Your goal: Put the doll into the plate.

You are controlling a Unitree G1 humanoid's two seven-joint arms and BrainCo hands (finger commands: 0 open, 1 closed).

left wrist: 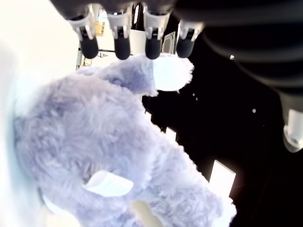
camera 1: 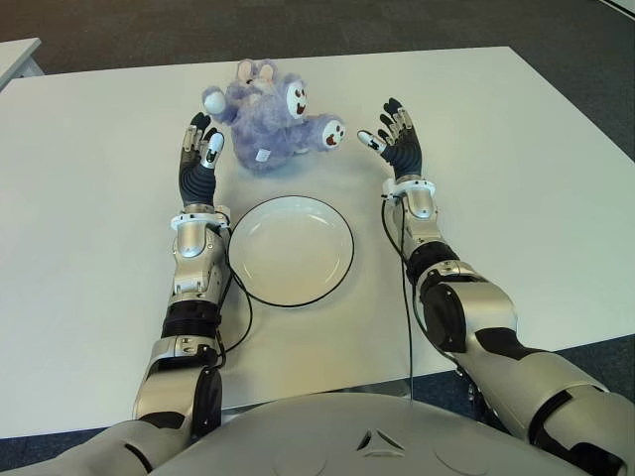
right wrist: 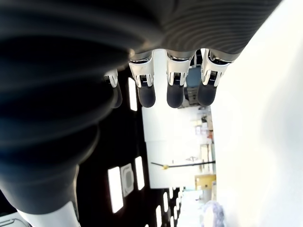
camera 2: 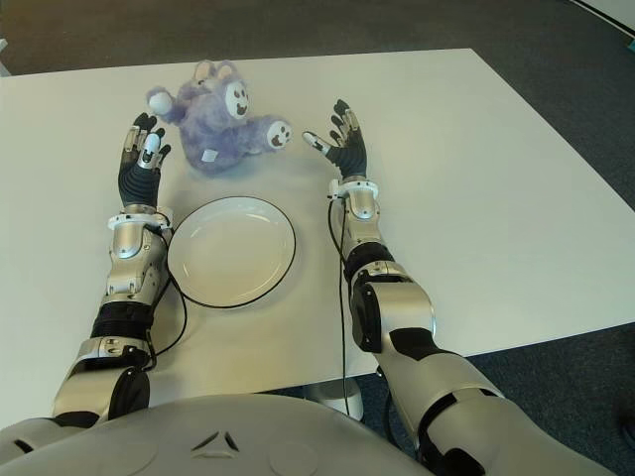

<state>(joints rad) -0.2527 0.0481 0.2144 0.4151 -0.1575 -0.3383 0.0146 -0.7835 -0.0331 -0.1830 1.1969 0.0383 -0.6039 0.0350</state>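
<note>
- Two hands are up by the doll (camera 1: pixel 270 121) and neither has it. The purple plush lies on the white desk (camera 1: pixel 516 178), just past the far rim of the plate (camera 1: pixel 290 250), tipped over with its feet toward the robot's right.
- The left hand (camera 1: pixel 199 154) sits just beside the doll on its left, fingers (left wrist: pixel 122 46) straight and spread, holding nothing. In the left wrist view the fur fills the frame right under them, so it's really close.
- The right hand (camera 1: pixel 397 142) is also wide open and empty, but there's a clear gap between it and the doll's feet.
- Biggest risk, I'd say: the hands are uneven. If the left closes in first, it just shoves the soft thing sideways instead of squeezing it.
- Plush squashes. A loose two-hand pinch could grab only fur or an arm, and the doll would sag or drop out mid-lift.
- The plate is empty and light-looking, right below the doll. A low drag could bump the rim and slide it, or leave the doll draped half over the edge.
</note>
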